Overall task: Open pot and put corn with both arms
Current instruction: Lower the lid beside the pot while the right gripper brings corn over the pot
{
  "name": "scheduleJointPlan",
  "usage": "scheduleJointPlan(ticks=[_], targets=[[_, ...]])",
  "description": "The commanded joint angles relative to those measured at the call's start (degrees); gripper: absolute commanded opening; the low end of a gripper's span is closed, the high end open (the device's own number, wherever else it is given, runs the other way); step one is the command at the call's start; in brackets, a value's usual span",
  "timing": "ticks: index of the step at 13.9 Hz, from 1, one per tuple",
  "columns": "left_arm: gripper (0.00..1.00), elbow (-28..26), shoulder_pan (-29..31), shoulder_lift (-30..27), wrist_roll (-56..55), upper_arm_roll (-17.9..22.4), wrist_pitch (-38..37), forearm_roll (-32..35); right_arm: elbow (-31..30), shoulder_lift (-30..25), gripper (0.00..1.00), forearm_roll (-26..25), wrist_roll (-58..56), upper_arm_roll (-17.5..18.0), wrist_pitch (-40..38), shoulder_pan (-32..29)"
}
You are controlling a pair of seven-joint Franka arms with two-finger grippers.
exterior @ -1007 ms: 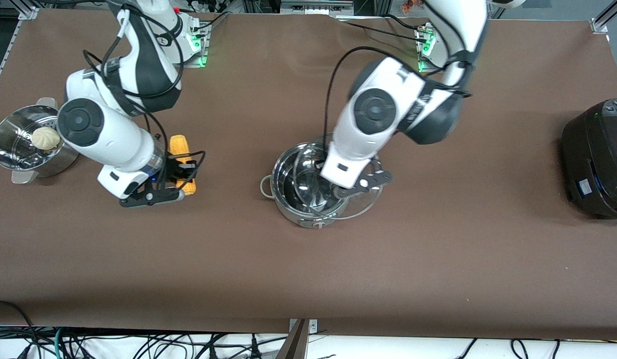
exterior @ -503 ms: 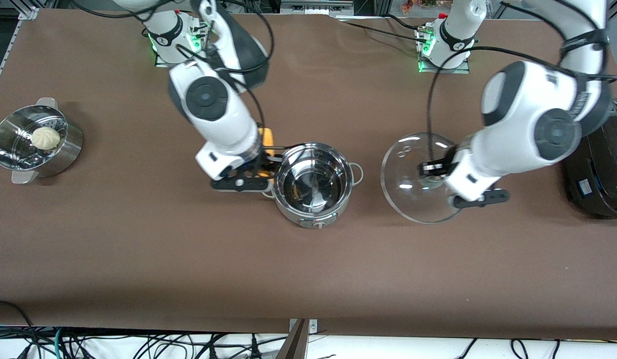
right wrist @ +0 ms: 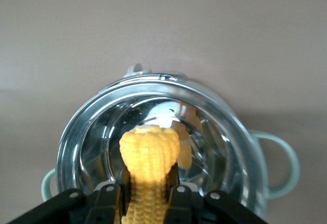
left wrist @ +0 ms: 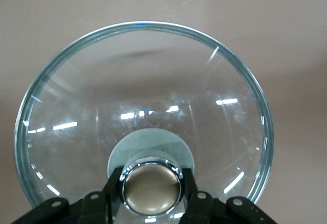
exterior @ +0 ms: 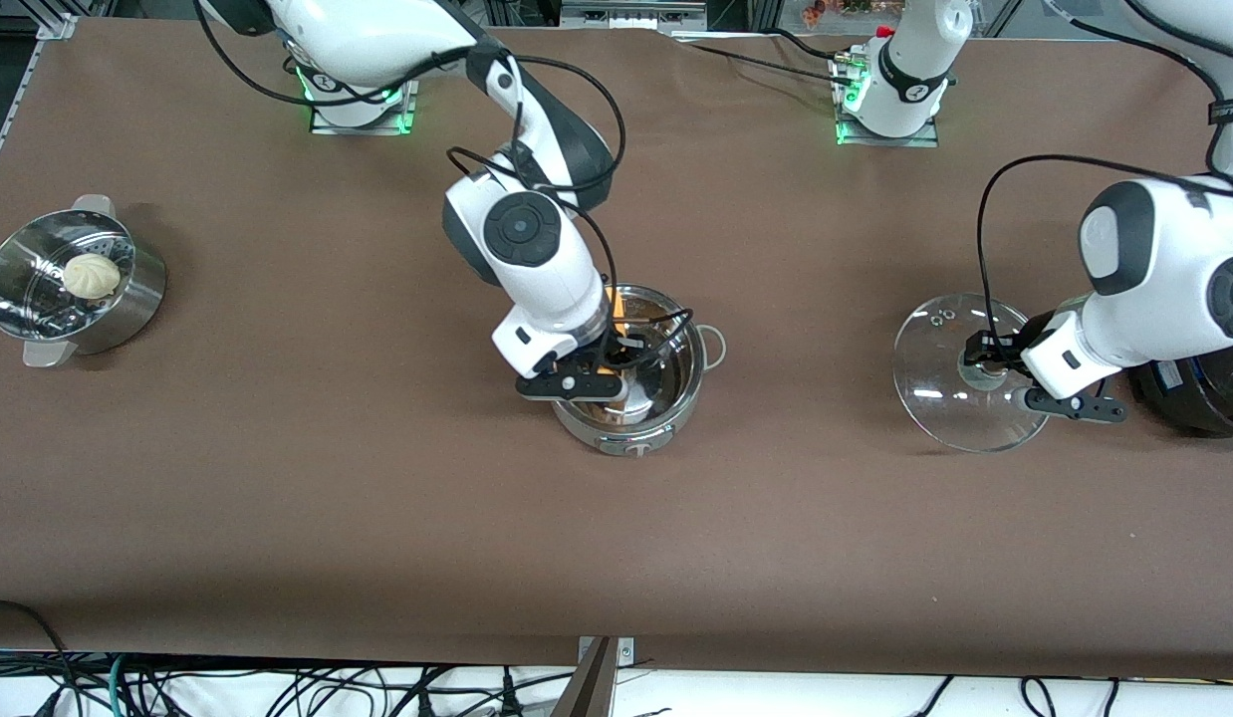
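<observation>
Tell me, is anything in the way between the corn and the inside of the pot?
Nothing visible is. The right pincer holds the corn right over the open pot, whose shiny inside looks bare. The lid is off, held by its knob in the left pincer toward the left arm's end of the table.

Shiny steel pot (exterior: 666,403) w/ grey loop handles sitting open mid-table; yellow corn (right wrist: 149,169) hanging over its bowl, clamped in right gripper (right wrist: 148,196). Clear glass lid (left wrist: 143,106) w/ tan knob being held by left gripper (left wrist: 151,193) nr left arm's end.
</observation>
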Motion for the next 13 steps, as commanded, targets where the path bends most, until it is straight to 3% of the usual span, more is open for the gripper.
scheduleJointPlan(ticks=[1,4,5,6,9,12,13], targets=[[0.00,-6.69,-0.17,-1.34,1.71,-0.97,7.79,1.46,2.95,3.50,0.00,-0.48,0.51,-0.49,2.21,1.09],[0.00,-11.01,-0.52,1.56,1.71,-0.97,16.05,0.93,2.78,5.35,0.00,-0.82,0.25,-0.49,4.58,1.09],[0.00,-11.54,-0.78,2.70,1.71,-0.97,17.91,0.93,2.69,5.53,0.45,-0.83,0.34,-0.49,4.94,1.00],[0.00,-11.72,-0.96,3.58,1.63,-0.97,18.27,0.93,2.60,5.70,0.99,-0.83,0.51,-0.49,4.94,1.00],[0.00,-12.86,-0.96,5.17,1.63,-0.97,18.45,0.93,2.43,4.91,1.00,-3.54,0.07,-0.49,3.10,1.00],[0.00,-13.13,-1.14,5.26,1.54,-0.97,18.28,1.02,2.51,1.24,1.00,-4.61,-5.35,-0.75,-4.35,0.30],[0.17,-13.30,-1.22,5.17,1.45,-0.97,17.93,1.46,2.51,-0.69,1.00,-4.26,-9.03,-0.93,-7.94,-0.57]])
